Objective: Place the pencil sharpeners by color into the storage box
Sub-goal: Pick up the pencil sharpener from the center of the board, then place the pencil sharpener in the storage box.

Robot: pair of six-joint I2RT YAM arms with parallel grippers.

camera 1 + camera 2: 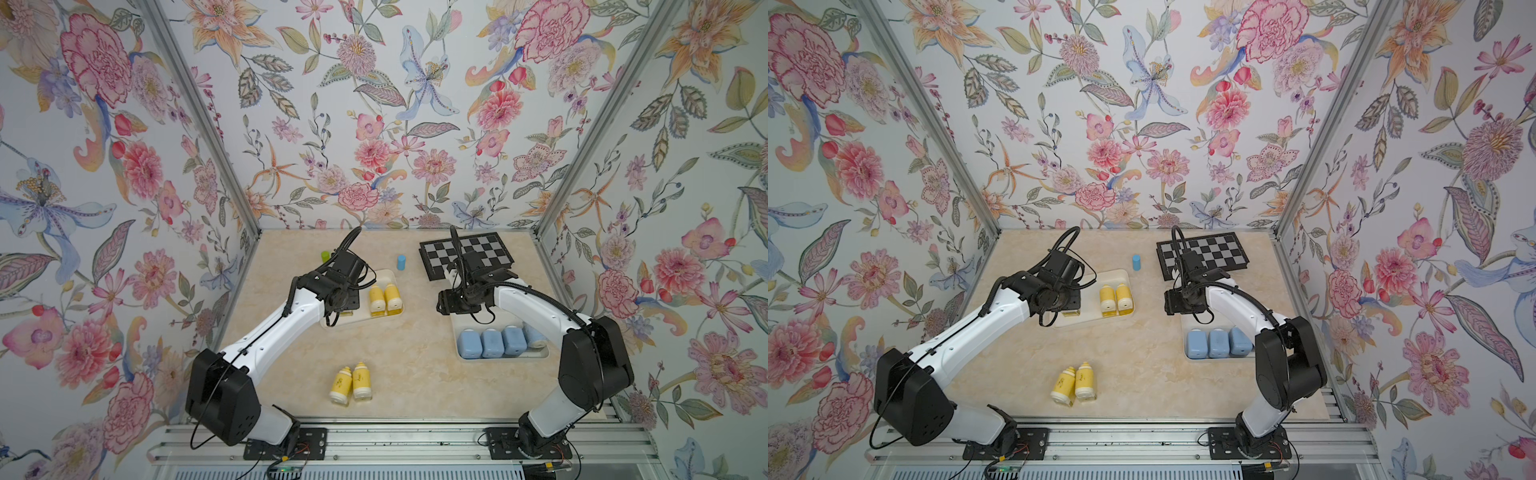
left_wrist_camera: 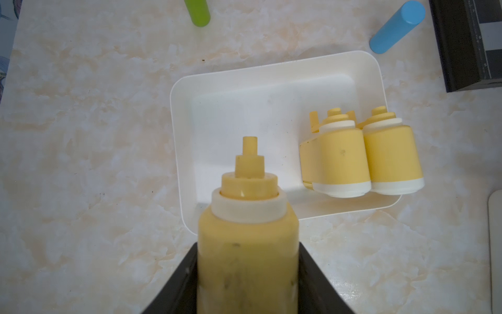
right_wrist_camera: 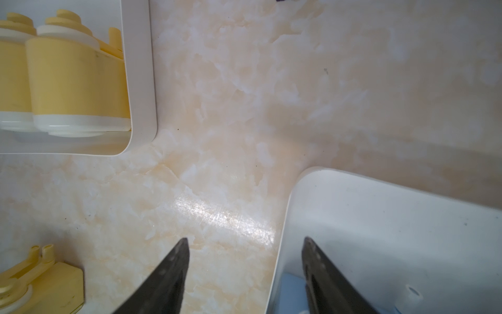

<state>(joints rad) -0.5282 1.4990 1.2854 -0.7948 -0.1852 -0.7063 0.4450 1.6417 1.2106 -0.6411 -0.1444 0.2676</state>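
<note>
In both top views my left arm [image 1: 286,320] covers one end of the left tray [image 1: 386,277]. At the tray's other end two yellow sharpeners [image 1: 384,299] lie side by side. A loose yellow pair [image 1: 351,382] lies touching on the worktop [image 1: 415,374], near my bases. The right tray [image 1: 498,356] holds the pale-blue sharpeners [image 1: 492,343] in a row, partly hidden by my right arm [image 1: 536,303]. A green cylinder [image 1: 325,255], a blue cylinder [image 1: 401,262] and a checkered board [image 1: 465,255] sit at the back.

From my left wrist, my left jaws are clenched on a third yellow sharpener [image 2: 247,244], with a black finger pressing each side. Its ribbed tip points over the left tray's inside. The two inside [image 2: 364,157] rest against one long wall.

From my right wrist, my right jaws are released, with nothing between them. One finger [image 3: 168,280] hangs over bare worktop. The other [image 3: 323,280] hangs over the right tray's corner [image 3: 380,217], where a patch of pale blue [image 3: 289,295] shows.
</note>
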